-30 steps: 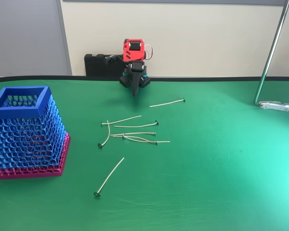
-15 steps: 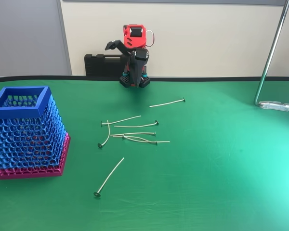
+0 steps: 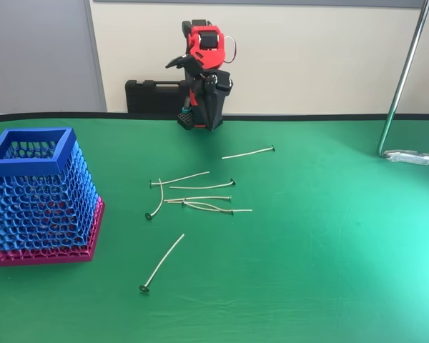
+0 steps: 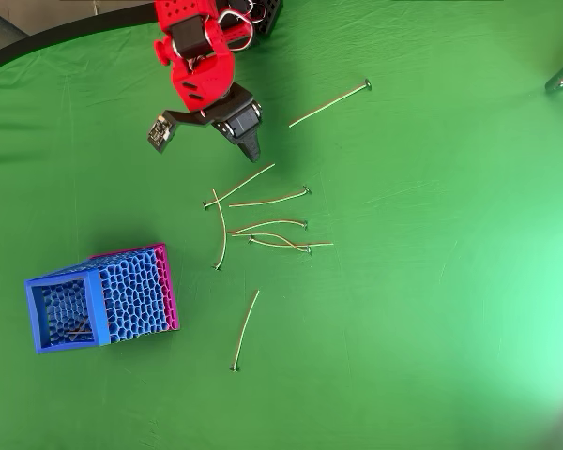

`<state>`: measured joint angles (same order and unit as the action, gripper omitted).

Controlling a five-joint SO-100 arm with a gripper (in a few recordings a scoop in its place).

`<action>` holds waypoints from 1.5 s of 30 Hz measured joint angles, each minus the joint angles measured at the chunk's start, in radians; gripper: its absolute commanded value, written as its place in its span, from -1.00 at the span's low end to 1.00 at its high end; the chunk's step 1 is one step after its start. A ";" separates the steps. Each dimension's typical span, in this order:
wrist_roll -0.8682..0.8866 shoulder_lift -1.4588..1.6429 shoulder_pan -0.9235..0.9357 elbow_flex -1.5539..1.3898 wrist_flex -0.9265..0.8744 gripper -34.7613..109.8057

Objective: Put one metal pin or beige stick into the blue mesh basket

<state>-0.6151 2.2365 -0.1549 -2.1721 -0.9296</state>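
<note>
While the red arm is folded upright at the desk's far edge, the end effector is pointed down and forward above the green surface, fingers seen together in the overhead view, nothing held. Pins are scattered mid-desk: a cluster just ahead of the end effector, one pin apart to the right in the overhead view, another pin lying alone nearer the camera. The basket is stood at the left, well apart from the arm; a pin-like piece is seen inside it.
</note>
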 measured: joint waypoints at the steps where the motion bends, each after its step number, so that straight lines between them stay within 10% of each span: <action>1: -0.021 -0.037 -0.003 0.029 -0.006 -0.51; 29: -0.603 -0.798 -0.074 0.732 -0.173 -0.51; 45: -0.566 -0.922 -0.066 0.750 -0.071 -0.37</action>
<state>-1.1812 1.3146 -0.2209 -1.4220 -1.0002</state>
